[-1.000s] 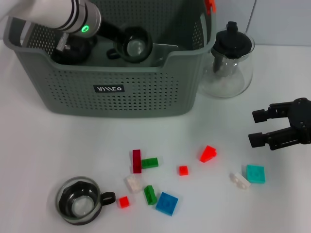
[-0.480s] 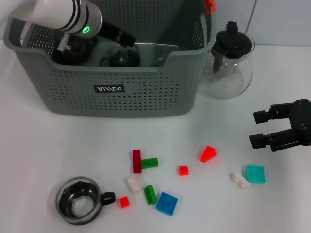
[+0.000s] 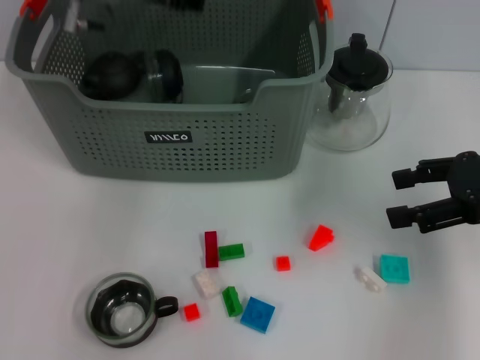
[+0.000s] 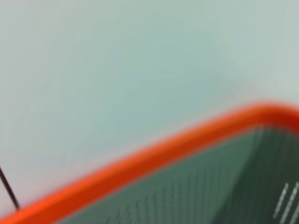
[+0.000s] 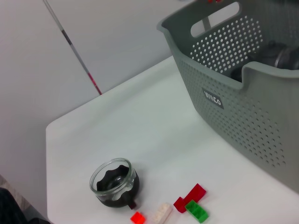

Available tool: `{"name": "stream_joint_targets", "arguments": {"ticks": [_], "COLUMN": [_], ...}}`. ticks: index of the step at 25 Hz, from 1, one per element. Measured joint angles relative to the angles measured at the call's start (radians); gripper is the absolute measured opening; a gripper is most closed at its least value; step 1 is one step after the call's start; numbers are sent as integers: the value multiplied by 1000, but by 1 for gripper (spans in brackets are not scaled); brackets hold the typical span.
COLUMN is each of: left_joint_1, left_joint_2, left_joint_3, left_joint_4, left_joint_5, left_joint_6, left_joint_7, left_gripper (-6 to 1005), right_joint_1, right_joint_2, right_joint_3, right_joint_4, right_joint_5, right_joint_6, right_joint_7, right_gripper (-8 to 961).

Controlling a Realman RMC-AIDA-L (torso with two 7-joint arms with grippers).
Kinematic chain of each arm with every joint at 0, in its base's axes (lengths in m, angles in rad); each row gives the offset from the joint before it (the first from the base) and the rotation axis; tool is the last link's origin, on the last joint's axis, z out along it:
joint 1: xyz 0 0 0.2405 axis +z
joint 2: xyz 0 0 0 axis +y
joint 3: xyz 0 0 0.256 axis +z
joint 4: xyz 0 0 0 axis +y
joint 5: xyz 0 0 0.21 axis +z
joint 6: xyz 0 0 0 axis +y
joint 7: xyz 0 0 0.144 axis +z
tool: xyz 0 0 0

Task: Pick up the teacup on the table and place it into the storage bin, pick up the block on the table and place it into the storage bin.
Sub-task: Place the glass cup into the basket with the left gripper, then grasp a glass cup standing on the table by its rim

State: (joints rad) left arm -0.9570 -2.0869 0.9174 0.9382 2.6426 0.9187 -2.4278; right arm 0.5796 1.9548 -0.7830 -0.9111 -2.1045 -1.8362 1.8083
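**Right gripper parked open; one teacup in the bin, one on the table**

Right gripper [image 3: 420,196] hovering near the table's [image 3: 75,225] right edge, fingers spread, holding nothing. Left gripper barely glimpsed above the far rim of the storage bin [image 3: 169,139]; finger state cannot be told. Left wrist view filled by an orange handle clip [image 4: 154,156] and grey-green wall.

Inside the bin, a dark teacup [image 3: 154,75] lying on its side. Just right of the bin, a glass teapot [image 3: 352,94] with black lid.

Near the front left corner, a second teacup [image 3: 120,309] standing upright. Scattered along the front edge: dark red block [image 3: 211,249], blue block [image 3: 257,313], teal block [image 3: 394,268], red wedge block [image 3: 321,237].
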Motion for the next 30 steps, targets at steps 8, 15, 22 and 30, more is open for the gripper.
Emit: {"name": "stream_joint_targets", "arguments": {"ticks": [8,15,22,30], "left_joint_1": [180,289,360,443], "left_joint_2": [15,-8,-21,-70], "left_joint_3": [-89,-154,-198,-108], "left_joint_4": [273,438,485,594], "left_joint_5": [-502,-591,-563,-263], "left_joint_6": [358,740,1037,1046], "left_joint_7": [165,349,503,562], "left_gripper": [656,653,650,648], "right_joint_1": [-12,-17,-17,-15], "right_joint_2": [-2,-2,-2,0], "right_joint_3": [7,33,55,58], "right_joint_4": [1,8,29,40], "right_joint_5": [0,0,0,2], "right_joint_6": [0,-3,-2,0], "right_joint_7": [-12,-19,-30,-34], "right_gripper": [931,930,930,930]}}
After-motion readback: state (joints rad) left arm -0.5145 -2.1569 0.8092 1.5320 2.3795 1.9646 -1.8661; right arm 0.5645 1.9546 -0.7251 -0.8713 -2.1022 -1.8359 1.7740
